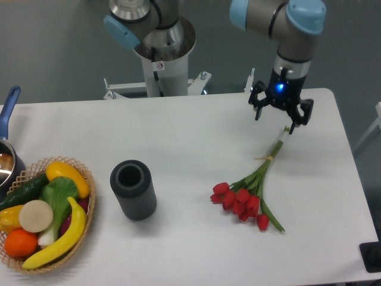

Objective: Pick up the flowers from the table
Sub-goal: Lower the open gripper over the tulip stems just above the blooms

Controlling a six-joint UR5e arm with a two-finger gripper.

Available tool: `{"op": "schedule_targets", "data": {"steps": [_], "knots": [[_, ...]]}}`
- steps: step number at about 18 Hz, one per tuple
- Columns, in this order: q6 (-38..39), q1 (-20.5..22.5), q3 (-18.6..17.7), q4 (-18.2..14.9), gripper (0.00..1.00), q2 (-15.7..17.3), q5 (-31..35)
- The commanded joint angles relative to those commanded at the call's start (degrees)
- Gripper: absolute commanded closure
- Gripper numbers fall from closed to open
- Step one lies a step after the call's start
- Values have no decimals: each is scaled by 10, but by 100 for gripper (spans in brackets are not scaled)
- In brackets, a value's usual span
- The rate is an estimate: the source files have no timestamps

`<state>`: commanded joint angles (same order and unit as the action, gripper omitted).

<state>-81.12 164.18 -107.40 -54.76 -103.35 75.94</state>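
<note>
The flowers (249, 190) lie flat on the white table (196, 137) at the right: red tulip buds low down, thin green stems running up and right to a pale band and the stem tips. My gripper (276, 121) hangs open above and slightly left of the stem tips, fingers spread and pointing down, with nothing between them. I cannot tell how close it is to the stems or whether it touches them.
A dark grey ribbed cylinder (133, 189) stands upright left of the flowers. A wicker basket (83, 226) of fruit and vegetables sits at the front left, with a pot's blue handle (8, 107) behind it. The arm's base (162, 53) rises behind the table's far edge.
</note>
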Motion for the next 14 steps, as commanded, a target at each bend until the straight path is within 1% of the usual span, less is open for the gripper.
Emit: {"op": "schedule_targets", "data": {"steps": [2,5,8,10,11,14], "knots": [[4,-8,4,2,0,-18,0],[8,-21,7,19,0,-44,0],[4,-21,17,19,0,-55,-1],[2,-21,19,22,0,-68,0],[3,-22,27,23,0,-77,0],[4,-32,35,26,0,-90,0]]}}
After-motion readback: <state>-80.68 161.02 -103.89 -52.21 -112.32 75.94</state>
